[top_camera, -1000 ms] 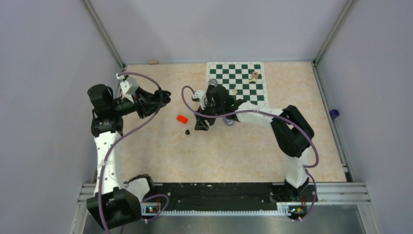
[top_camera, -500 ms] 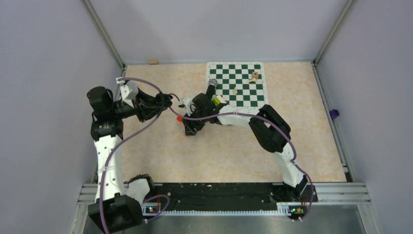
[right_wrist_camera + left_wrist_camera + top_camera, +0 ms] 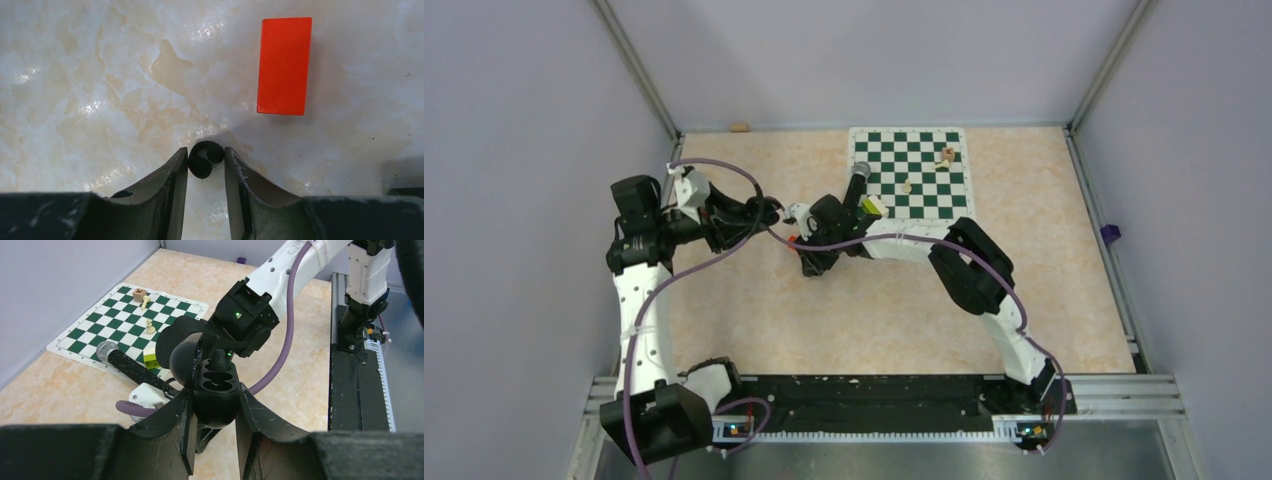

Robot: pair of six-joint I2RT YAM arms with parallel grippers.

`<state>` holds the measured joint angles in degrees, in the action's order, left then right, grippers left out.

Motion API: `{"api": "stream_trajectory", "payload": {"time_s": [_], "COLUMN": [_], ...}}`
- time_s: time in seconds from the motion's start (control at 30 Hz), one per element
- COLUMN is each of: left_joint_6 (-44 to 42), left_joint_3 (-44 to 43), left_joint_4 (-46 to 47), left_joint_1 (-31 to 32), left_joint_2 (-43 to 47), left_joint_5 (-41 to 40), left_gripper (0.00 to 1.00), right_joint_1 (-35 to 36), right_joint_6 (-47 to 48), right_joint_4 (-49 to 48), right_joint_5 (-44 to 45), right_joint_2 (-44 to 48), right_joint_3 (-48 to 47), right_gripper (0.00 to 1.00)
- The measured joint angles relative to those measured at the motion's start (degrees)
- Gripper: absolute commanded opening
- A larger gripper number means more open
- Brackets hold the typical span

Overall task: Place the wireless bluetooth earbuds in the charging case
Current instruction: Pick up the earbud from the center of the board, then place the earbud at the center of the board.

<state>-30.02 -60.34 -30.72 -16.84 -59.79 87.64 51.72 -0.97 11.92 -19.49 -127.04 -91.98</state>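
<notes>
- Earbud (image 3: 202, 162): on worktop (image 3: 100, 75), mid-left of it in top view, between fingertips (image 3: 177, 170) of right hand (image 3: 205, 150); well away from walls & side rails.
- Right hand: closed in on earbud, pads against it both sides, no gap visible; earbud not lifted, lying on surface.
- Red block (image 3: 284, 65) near earbud, not touching, further out & to right in right wrist view; bare worktop left of fingers.
- Left hand (image 3: 215, 405): clamped on charging case (image 3: 215, 385), gripping lower body by its sides; near right arm's wrist, apart from it.
- Wide bare stretch of worktop between hands & arm bases; likewise near-right part.
- Chessboard (image 3: 919, 165) against far edge; microphone (image 3: 131, 367) lying across its near-left corner, close to right wrist; yellow-green brick (image 3: 151, 357) just beside mic; few pale chess pcs (image 3: 148, 327) on board.
- Worktop glossy, beige marble pattern w/ glare spots; earbud shiny black, rounded, curled like a comma; red block matte, flat-faced rectangle, crisp edges.
- Case glossy black, egg-round; lid (image 3: 181, 360) swung open to left in left wrist view; two wells in insert; contents too dark to tell.
- Fingers of both hands black, scuffed, curved inner faces; mic w/ grey mesh head, speckled black handle; purple cable (image 3: 724, 170) looping along arms.
</notes>
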Motion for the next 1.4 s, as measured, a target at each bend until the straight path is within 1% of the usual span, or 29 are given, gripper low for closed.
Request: {"api": "stream_trajectory", "payload": {"time_s": [0.13, 0.2, 0.47, 0.63, 0.77, 0.93, 1.17, 1.4], "left_joint_6": [-5.2, -6.7, -10.3, -11.9, -13.1, -14.8, -15.8, -16.2], "left_joint_3": [-1.2, -1.3, -1.4, -1.5, -2.0, -3.5, -3.8, -3.9], "left_joint_4": [-5.6, -7.1, -10.7, -11.8, -13.6, -15.6, -17.5, -17.6], "left_joint_1": [0.0, 0.0, 0.0, 0.0, 0.0, 0.0, 1.4, 2.3], "left_joint_2": [-1.2, -1.4, -1.4, -1.6, -2.4, -3.9, -5.0, -5.0], "left_joint_5": [0.0, 0.0, 0.0, 0.1, 0.7, 1.4, 1.2, 1.2], "left_gripper": [0.00, 0.00, 0.00, 0.00, 0.00, 0.00, 0.00, 0.00], "right_joint_1": [0.3, 0.5, 1.2, 0.9, -0.2, -4.4, -12.4, -17.7], "right_joint_6": [1.0, 1.4, 4.7, 6.8, 7.4, 8.0, 10.7, 16.6], "right_joint_4": [0.0, 0.0, 0.9, 3.3, 4.3, 4.3, 3.5, 6.0], "right_joint_5": [0.7, 0.9, 1.9, 2.3, 0.8, -1.8, -2.7, -4.3], "right_joint_2": [0.0, 0.0, 1.7, 7.0, 11.6, 18.9, 33.4, 41.5], "right_joint_3": [0.0, 0.0, 1.1, 5.1, 8.3, 14.7, 25.2, 33.2], "right_gripper": [0.21, 0.18, 0.15, 0.15, 0.15, 0.16, 0.17, 0.17]}}
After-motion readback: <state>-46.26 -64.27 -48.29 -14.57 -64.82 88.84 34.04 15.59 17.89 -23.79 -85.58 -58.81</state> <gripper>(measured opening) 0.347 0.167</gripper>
